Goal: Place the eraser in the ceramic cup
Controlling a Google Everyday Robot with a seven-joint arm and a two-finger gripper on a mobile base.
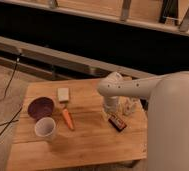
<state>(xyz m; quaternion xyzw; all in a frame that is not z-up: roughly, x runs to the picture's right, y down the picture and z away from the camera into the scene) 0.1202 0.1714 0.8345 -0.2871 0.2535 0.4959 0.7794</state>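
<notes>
The eraser, a small dark bar with reddish marks, lies on the wooden table at the right. The ceramic cup, white-cream and upright, stands at the table's left front. My gripper hangs down from the white arm, directly above and just left of the eraser, close to the table top. The arm hides part of the gripper.
A dark purple bowl sits just behind the cup. An orange carrot lies right of the cup. A pale beige block lies behind the carrot. A small pale object stands right of the gripper. A dark cable runs along the floor at left.
</notes>
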